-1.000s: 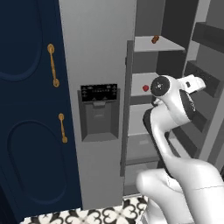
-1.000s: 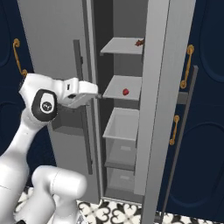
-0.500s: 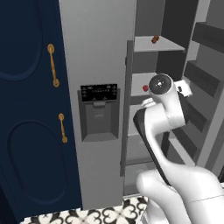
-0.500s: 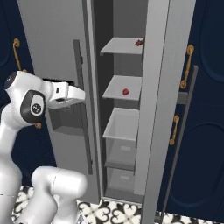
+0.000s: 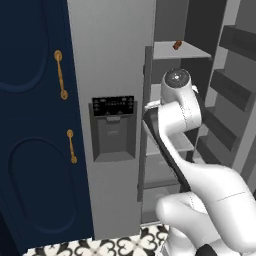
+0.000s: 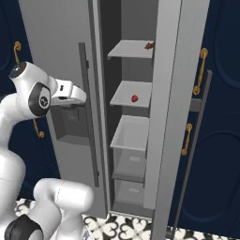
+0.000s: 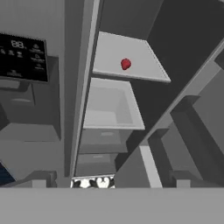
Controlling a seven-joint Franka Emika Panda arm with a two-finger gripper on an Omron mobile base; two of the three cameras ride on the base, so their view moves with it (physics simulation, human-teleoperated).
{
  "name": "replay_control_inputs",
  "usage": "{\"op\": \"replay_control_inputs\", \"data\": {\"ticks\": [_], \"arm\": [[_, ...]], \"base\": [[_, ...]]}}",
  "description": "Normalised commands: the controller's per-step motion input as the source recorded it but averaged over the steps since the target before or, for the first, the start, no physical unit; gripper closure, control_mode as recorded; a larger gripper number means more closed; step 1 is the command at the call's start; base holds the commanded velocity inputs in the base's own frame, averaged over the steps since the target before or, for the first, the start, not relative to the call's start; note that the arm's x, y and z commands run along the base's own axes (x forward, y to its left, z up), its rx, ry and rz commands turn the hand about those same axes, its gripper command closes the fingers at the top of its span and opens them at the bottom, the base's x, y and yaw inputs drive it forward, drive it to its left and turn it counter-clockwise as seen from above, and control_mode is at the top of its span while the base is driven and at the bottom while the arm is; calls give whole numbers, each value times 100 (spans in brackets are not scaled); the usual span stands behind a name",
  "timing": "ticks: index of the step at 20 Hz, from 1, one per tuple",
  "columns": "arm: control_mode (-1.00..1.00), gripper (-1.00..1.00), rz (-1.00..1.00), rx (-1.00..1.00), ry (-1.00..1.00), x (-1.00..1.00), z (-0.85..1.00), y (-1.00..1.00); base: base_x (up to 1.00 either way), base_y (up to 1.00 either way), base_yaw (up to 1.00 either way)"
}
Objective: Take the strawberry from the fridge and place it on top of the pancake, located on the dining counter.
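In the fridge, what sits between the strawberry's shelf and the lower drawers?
An open grey bin sits directly below the strawberry on its shelf, above the drawers; right base view.

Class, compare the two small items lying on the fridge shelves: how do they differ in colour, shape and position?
The strawberry is bright red and rounded; the brownish item is darker and more oblong. The strawberry lies on the middle shelf, just above the open drawer; the brownish item lies on the shelf above, near its right end. Both are small and lie untouched inside the open fridge.

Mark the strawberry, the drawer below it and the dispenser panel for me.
strawberry [image 6: 135, 98]: right base view, middle of the fruit.
drawer [image 6: 123, 143]: right base view, front wall.
dispenser panel [image 5: 113, 106]: left base view, black display strip.
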Motion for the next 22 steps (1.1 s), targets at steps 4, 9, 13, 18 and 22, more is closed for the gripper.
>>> {"op": "replay_control_inputs", "data": {"ticks": [4, 9, 13, 18, 22], "arm": [[-100, -100, 2, 12, -4, 43, 0, 15], [-100, -100, 0, 2, -5, 41, 0, 8], [-100, -100, 0, 0, -7, 42, 0, 1], [-100, -100, 1, 0, 0, 51, 0, 0], [-100, -100, 0, 1, 0, 53, 0, 9]], "base": [[0, 0, 0], [0, 0, 0], [0, 0, 0], [0, 0, 0], [0, 0, 0]]}}
